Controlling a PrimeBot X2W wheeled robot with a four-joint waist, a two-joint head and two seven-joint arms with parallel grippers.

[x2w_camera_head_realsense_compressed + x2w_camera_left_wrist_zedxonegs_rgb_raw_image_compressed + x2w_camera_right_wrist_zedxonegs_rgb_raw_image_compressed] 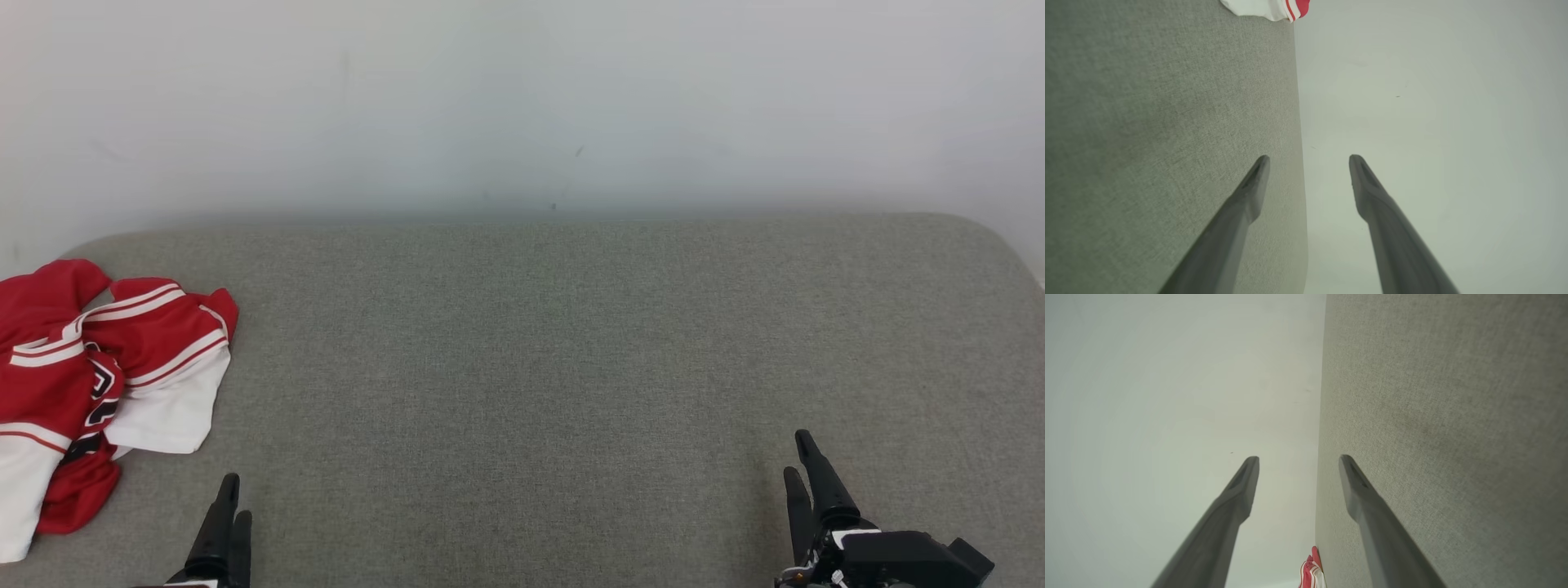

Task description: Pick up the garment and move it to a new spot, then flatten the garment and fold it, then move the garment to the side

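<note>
Well, your garment [106,367] lies crumpled at the left edge of the grey fabric surface [531,367]; left gripper [237,500] and right gripper [798,456] hover near, both spread, empty.

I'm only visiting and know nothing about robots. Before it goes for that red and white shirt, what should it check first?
1. Left gripper open and empty: ok.
2. Right gripper open and empty: ok.
3. Garment located: ok, bunched at the left end of the grey surface, nearer the left gripper, which is not touching it.
4. Whole garment in sight: not ok, the head view's left edge cuts it off.
5. Free spot to move it to: ok, nothing lies on the middle of the surface.
6. Garment flat enough to fold: not ok, crumpled.
</note>
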